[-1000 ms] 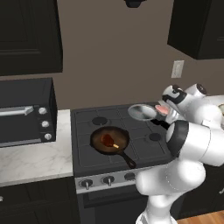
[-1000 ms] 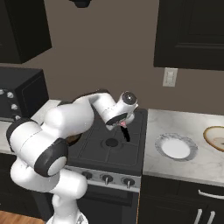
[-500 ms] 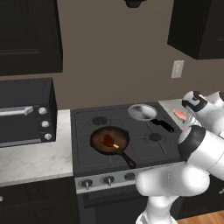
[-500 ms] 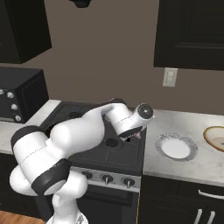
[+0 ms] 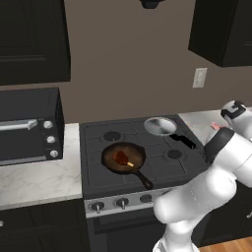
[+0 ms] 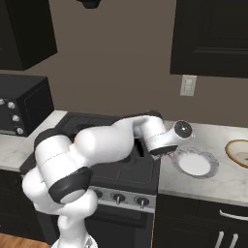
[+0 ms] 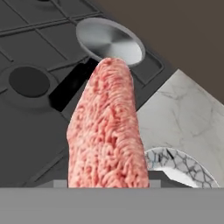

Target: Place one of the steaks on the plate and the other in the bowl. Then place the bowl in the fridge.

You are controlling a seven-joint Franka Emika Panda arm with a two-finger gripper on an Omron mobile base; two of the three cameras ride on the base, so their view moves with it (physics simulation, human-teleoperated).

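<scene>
My gripper [image 6: 166,152] is shut on the pinkish-red marbled steak [image 7: 107,131], which stands on edge and hides the fingertips in the hand view. A sliver of that steak [image 5: 215,126] shows over the right counter. It hangs at the stove's right edge, just left of the white marbled plate [image 6: 195,162], whose rim [image 7: 186,166] shows low on the right. The reddish-brown steak [image 5: 121,157] lies in the black skillet [image 5: 124,158] on the stove. The beige bowl [image 6: 238,153] sits on the counter at the far right. The fridge is out of view.
A shiny silver round dish [image 5: 160,125] rests on the stove's back right burner, also seen as the silver dish [image 7: 111,41]. A black toaster oven stands on the left counter. Dark cabinets hang overhead. Marble counter [image 6: 218,140] stretches right of the stove.
The arm has swung right from over the stove's back burner to the counter's edge beside the plate, carrying the pinkish steak. The grip has not changed.
</scene>
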